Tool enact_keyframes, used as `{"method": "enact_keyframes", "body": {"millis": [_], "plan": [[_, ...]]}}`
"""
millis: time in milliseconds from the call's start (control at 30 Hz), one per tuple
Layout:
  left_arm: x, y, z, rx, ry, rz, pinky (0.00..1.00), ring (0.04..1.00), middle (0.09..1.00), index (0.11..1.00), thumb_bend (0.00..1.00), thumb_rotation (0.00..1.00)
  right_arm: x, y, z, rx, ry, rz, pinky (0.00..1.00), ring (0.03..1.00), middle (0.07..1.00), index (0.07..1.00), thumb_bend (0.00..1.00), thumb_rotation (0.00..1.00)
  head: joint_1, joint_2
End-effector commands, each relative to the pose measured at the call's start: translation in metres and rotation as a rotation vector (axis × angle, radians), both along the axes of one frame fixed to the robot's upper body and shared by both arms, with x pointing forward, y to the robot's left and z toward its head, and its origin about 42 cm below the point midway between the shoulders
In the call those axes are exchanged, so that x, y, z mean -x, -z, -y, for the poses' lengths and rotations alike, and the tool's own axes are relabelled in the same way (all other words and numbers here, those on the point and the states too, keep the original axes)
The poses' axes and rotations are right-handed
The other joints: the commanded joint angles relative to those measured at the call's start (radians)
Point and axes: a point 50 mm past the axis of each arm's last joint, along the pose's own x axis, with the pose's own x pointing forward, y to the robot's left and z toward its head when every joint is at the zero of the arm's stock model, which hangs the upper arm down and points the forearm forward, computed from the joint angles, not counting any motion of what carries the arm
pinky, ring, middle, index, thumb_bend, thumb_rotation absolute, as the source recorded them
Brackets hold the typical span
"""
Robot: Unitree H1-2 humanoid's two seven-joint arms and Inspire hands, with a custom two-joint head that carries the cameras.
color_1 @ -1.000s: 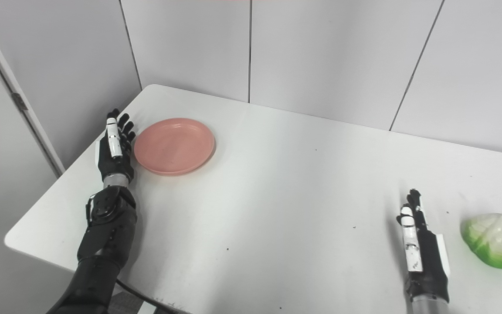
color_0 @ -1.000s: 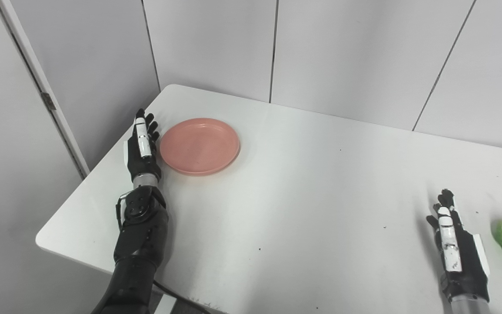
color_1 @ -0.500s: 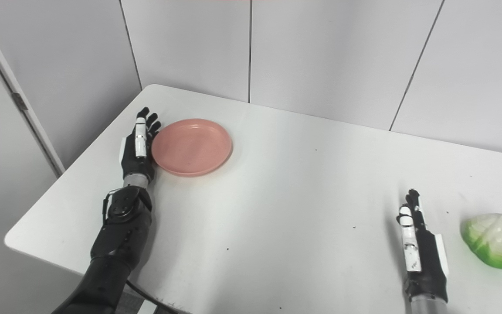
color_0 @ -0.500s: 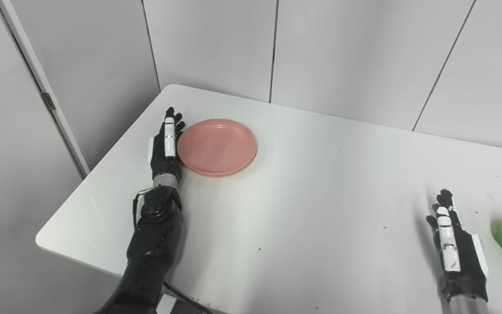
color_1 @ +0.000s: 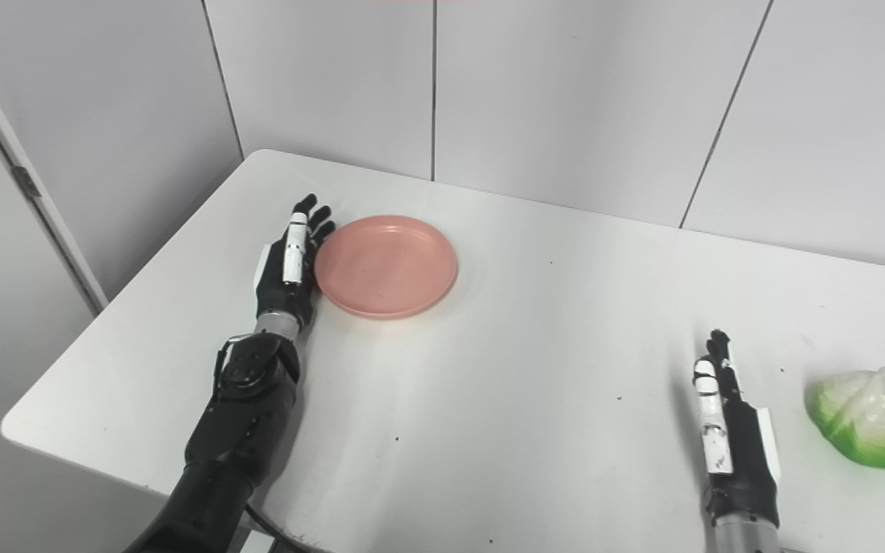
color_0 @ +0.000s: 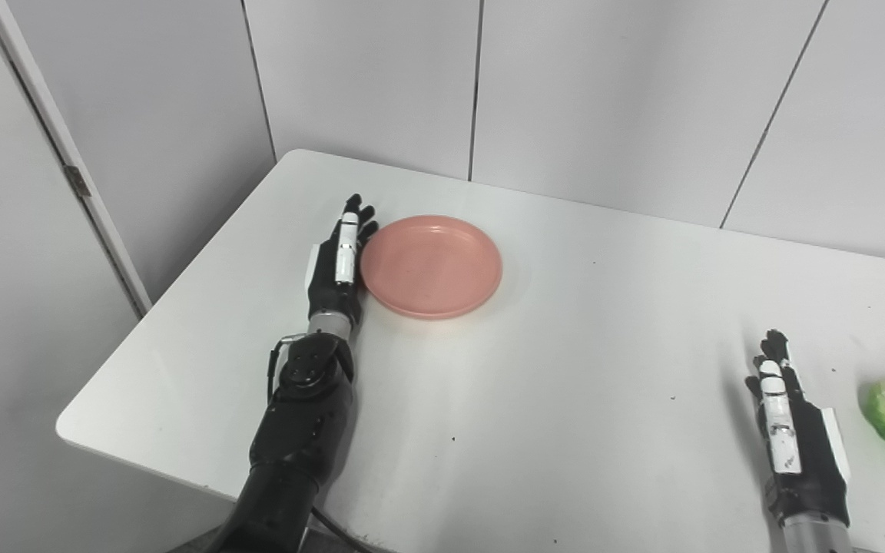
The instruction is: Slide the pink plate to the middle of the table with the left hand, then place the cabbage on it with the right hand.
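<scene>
Left hand (color_0: 337,265): fingers straight, gripping nothing, edge against pink plate (color_0: 432,265); contact apparently at rim only, so plate may spin or slip off-line. Right hand (color_1: 733,449): open, idle near cabbage (color_1: 866,427) on counter (color_0: 565,369).

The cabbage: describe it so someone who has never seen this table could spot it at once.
Start at the white table and go to its near right side, past the right hand, which rests open on the surface. The cabbage lies just beyond that hand, not touching it. It is a rounded pale lump with bright green edges, far from the flat pink plate on the left.
</scene>
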Motion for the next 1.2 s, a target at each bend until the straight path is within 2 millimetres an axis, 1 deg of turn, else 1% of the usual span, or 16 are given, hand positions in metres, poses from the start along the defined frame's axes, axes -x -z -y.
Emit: {"method": "enact_keyframes", "body": {"millis": [0, 33, 233, 400, 600, 733, 800, 833, 900, 1000, 1167], "plan": [[-0.003, -0.009, 0.018, -0.008, 0.070, 0.020, 0.95, 0.921, 0.924, 0.921, 0.45, 1.00, -0.004, -0.010, -0.003, 0.010, 0.001, 0.045, 1.00, 0.983, 0.985, 0.972, 0.19, 1.00, -0.011, 0.003], [-0.002, -0.009, 0.021, -0.008, 0.079, 0.020, 0.95, 0.920, 0.922, 0.920, 0.45, 1.00, -0.004, -0.010, -0.004, 0.012, 0.002, 0.043, 1.00, 0.983, 0.985, 0.972, 0.19, 1.00, -0.011, 0.003], [0.000, -0.005, 0.053, 0.009, 0.161, -0.001, 0.94, 0.920, 0.923, 0.918, 0.45, 1.00, -0.003, -0.011, -0.009, 0.005, 0.007, 0.034, 1.00, 0.984, 0.987, 0.971, 0.18, 1.00, -0.039, 0.007], [0.003, -0.005, 0.069, 0.040, 0.198, -0.004, 0.95, 0.920, 0.923, 0.917, 0.44, 1.00, -0.003, -0.009, -0.011, 0.008, 0.007, 0.037, 1.00, 0.984, 0.988, 0.975, 0.18, 1.00, -0.057, 0.010], [0.012, -0.015, 0.089, 0.109, 0.283, 0.006, 0.93, 0.919, 0.926, 0.919, 0.43, 1.00, -0.004, -0.008, -0.015, 0.003, 0.016, 0.026, 1.00, 0.983, 0.982, 0.971, 0.18, 1.00, -0.099, 0.018], [0.019, -0.024, 0.101, 0.136, 0.347, 0.027, 0.93, 0.924, 0.929, 0.924, 0.44, 1.00, -0.004, -0.008, -0.019, -0.011, 0.019, 0.020, 1.00, 0.985, 0.982, 0.971, 0.19, 1.00, -0.126, 0.024], [0.023, -0.028, 0.108, 0.146, 0.382, 0.035, 0.95, 0.925, 0.931, 0.927, 0.44, 1.00, -0.004, -0.008, -0.021, -0.010, 0.021, 0.021, 0.99, 0.980, 0.980, 0.969, 0.17, 1.00, -0.140, 0.027], [0.025, -0.029, 0.111, 0.148, 0.395, 0.038, 0.96, 0.925, 0.932, 0.927, 0.44, 1.00, -0.005, -0.008, -0.022, -0.008, 0.022, 0.022, 0.98, 0.976, 0.978, 0.969, 0.17, 1.00, -0.140, 0.027], [0.029, -0.032, 0.117, 0.149, 0.427, 0.035, 0.96, 0.923, 0.932, 0.927, 0.45, 1.00, -0.004, -0.008, -0.025, -0.001, 0.027, 0.022, 0.97, 0.972, 0.975, 0.967, 0.17, 1.00, -0.163, 0.032], [0.034, -0.032, 0.121, 0.146, 0.453, 0.027, 0.96, 0.920, 0.931, 0.927, 0.47, 1.00, -0.004, -0.009, -0.028, 0.003, 0.031, 0.020, 0.97, 0.973, 0.974, 0.965, 0.17, 1.00, -0.182, 0.035], [0.043, -0.031, 0.127, 0.142, 0.506, 0.024, 0.96, 0.934, 0.940, 0.936, 0.46, 1.00, -0.003, -0.010, -0.034, 0.020, 0.035, 0.013, 0.97, 0.973, 0.970, 0.962, 0.19, 1.00, -0.233, 0.045]]}}
